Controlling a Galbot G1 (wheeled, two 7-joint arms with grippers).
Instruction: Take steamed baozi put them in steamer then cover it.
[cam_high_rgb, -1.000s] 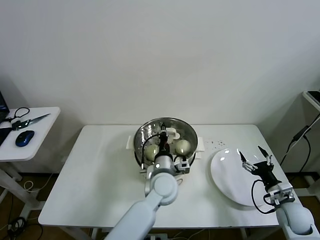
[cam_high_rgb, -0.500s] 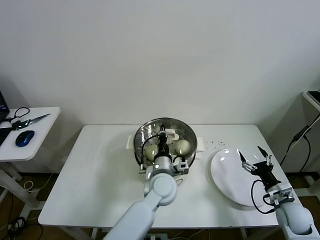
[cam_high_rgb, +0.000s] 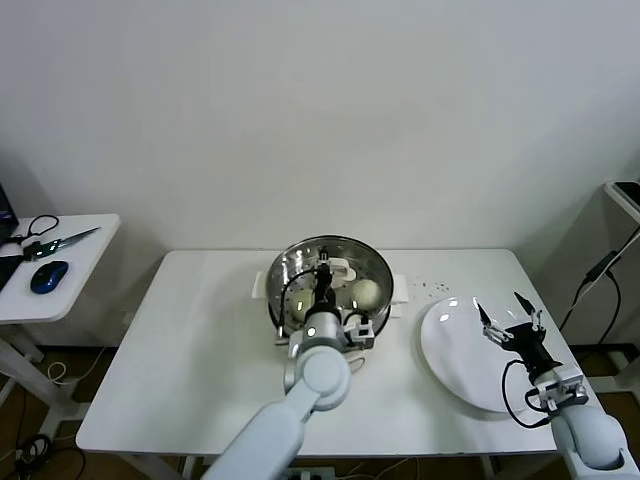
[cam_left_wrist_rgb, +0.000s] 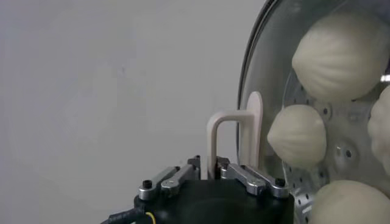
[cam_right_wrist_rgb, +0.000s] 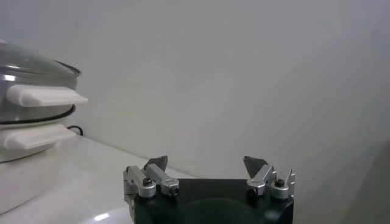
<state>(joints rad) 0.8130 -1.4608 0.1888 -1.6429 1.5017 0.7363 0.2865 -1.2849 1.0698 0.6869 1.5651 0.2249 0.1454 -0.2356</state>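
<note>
Cover (cam_left_wrist_rgb: 304, 91) sits over the steamer (cam_high_rgb: 300, 262), its white bar handle (cam_left_wrist_rgb: 234, 137) clamped between the left gripper's (cam_high_rgb: 322, 268) fingers directly above the basket. Steamed baozi (cam_left_wrist_rgb: 341, 49) show through the glass just beyond that gripper. Right gripper (cam_high_rgb: 511, 325) hangs with fingers spread over the white plate (cam_high_rgb: 450, 365), well apart from the steamer, on the table (cam_high_rgb: 200, 350).

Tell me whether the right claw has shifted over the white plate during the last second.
No. The right claw hangs open over the white plate at the same spot against the plate's rim as before, while the left claw grips the lid handle.
</note>
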